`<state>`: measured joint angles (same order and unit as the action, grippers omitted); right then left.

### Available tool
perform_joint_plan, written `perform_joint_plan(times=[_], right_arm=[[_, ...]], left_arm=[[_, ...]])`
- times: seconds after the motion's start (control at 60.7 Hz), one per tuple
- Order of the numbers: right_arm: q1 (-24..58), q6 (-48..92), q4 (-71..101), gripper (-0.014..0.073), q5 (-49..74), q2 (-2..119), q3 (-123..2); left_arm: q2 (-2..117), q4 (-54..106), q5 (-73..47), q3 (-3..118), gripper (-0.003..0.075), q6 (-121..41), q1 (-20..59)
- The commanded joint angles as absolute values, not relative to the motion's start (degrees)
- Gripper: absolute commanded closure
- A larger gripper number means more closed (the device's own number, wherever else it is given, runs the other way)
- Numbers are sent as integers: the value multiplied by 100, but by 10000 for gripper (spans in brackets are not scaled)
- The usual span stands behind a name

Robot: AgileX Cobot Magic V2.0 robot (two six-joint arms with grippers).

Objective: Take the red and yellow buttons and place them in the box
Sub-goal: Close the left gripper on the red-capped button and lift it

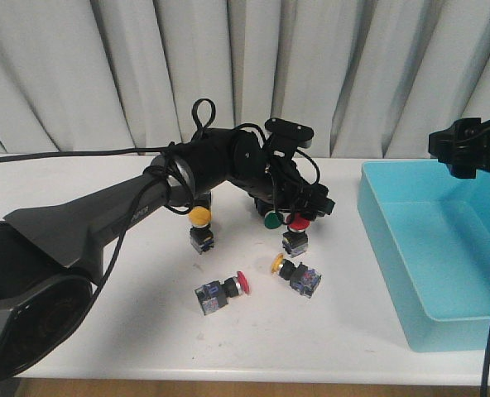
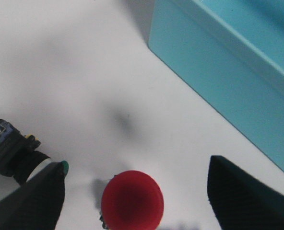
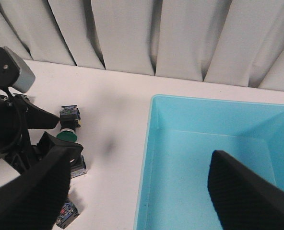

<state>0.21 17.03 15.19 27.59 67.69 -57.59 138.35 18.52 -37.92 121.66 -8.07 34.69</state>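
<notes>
Closing from this spot, the left gripper [image 2: 132,194] could clip the green button [image 1: 272,220] just beside its target, or tip the upright red button [image 2: 132,199] and send it rolling; the neighbours stand very close. Its fingers are spread wide and hold nothing, with the red cap between them on the white table [image 1: 129,331]. That cap is round, smooth and domed on a dark blocky body. The right gripper [image 3: 137,191] hangs open and empty over the turquoise box [image 3: 147,158], which looks bare where visible and sits well apart from the buttons.
</notes>
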Motion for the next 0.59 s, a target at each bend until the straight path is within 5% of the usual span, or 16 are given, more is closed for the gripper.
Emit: perform_joint_plan(times=[0.0,0.428,0.577], right_arm=[[25,1714,1569,31,2425,6674,-5936],[25,1714,1569,31,2478,6674,-5936],[25,1714,1569,31,2484,6674,-5936]], left_arm=[[13519,1980,-3525,12355,134,-766,3495],[13806,1979,-3545,12355,138,-766,3495],[13835,1974,-3511,12355,196,-766,3495]])
